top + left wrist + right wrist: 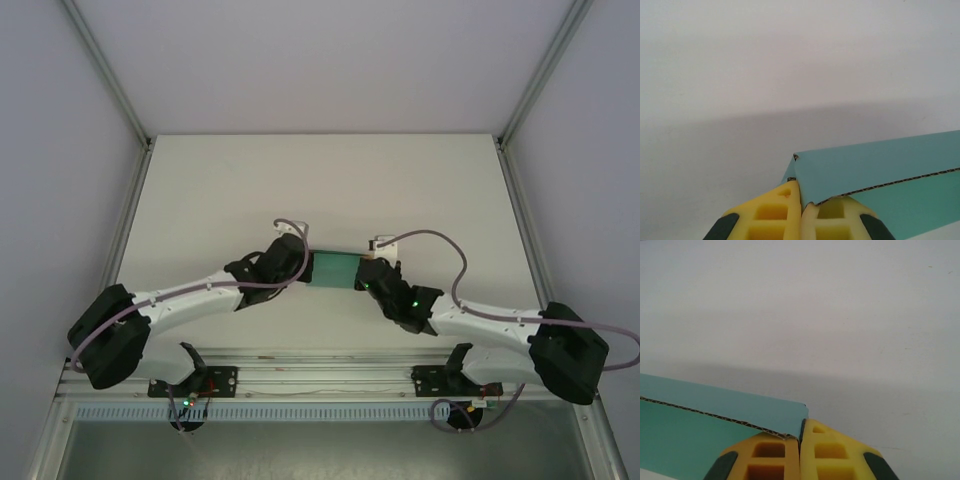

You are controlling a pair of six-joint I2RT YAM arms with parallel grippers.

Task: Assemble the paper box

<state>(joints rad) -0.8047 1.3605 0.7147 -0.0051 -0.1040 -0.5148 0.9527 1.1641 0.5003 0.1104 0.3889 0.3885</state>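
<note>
The paper box [334,268] is a teal-green card piece held between both arms at the middle of the white table [320,180]. My left gripper [296,262] is shut on its left end. In the left wrist view the yellow fingers [775,212] pinch a corner of the paper box [875,165], whose corrugated edge shows. My right gripper [368,276] is shut on the right end. In the right wrist view the yellow fingers [830,452] clamp the card's corner, and the paper box [715,412] stretches away to the left.
Grey enclosure walls with aluminium frame posts [110,75] stand at both sides. A metal rail [320,375] carrying the arm bases runs along the near edge. Cables [440,245] loop above the right wrist.
</note>
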